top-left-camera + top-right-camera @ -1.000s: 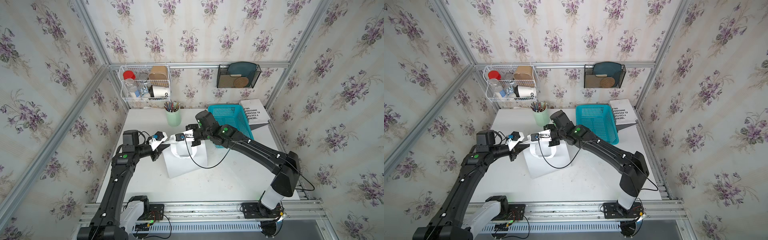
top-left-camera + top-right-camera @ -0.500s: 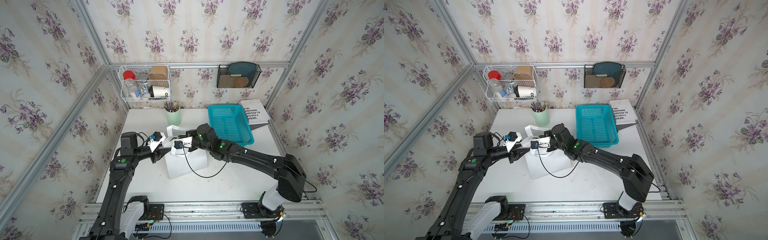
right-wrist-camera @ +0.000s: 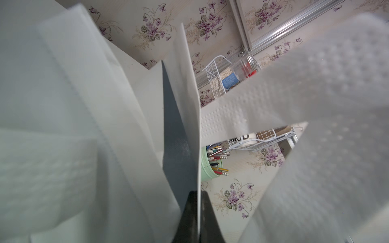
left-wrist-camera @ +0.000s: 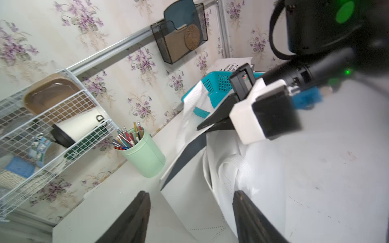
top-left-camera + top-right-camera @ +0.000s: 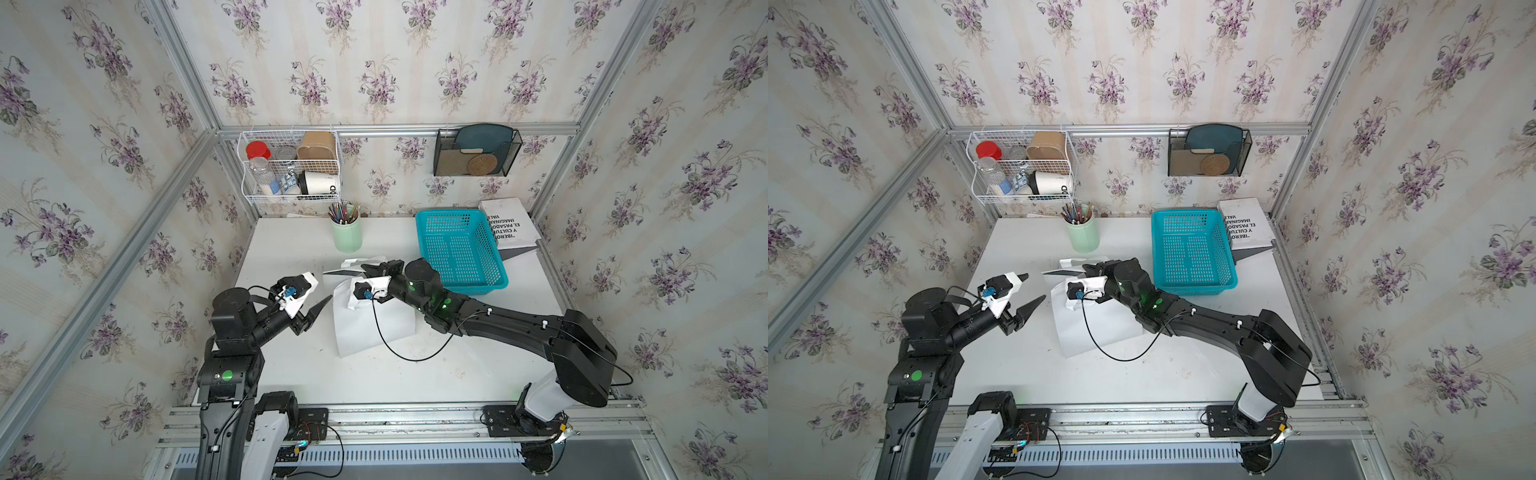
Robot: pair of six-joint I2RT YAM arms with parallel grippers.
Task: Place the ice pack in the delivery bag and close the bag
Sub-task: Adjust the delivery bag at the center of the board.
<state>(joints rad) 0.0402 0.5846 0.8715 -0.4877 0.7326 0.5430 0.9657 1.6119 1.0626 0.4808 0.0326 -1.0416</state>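
bag: the delivery bag (image 5: 374,328) is standing upright mid-counter (image 5: 374,386), mouth end up, just beside the turquoise basket (image 5: 449,214).
right jaws: clenched on a thin white edge at the bag's mouth. The sheet is seen pinched between them in the right wrist view, with grey foil lining (image 3: 176,147) exposed beside it.
why held: the edge is judged to be lifted so that the limp mouth is kept open.
left jaws: spread wide with nothing grasped, and kept just beside the bag's left side without touching it. They are pointed at the mouth and the loop handle (image 4: 231,168), judged ready to take the opposite edge.
ice pack: not seen in any view. Whether it lies inside the bag cannot be told.
basket: nothing is seen in it.
progress: bag-opening step is judged; placement cannot be confirmed.
risk: the thin fabric could slip from the pinch and the mouth could collapse.
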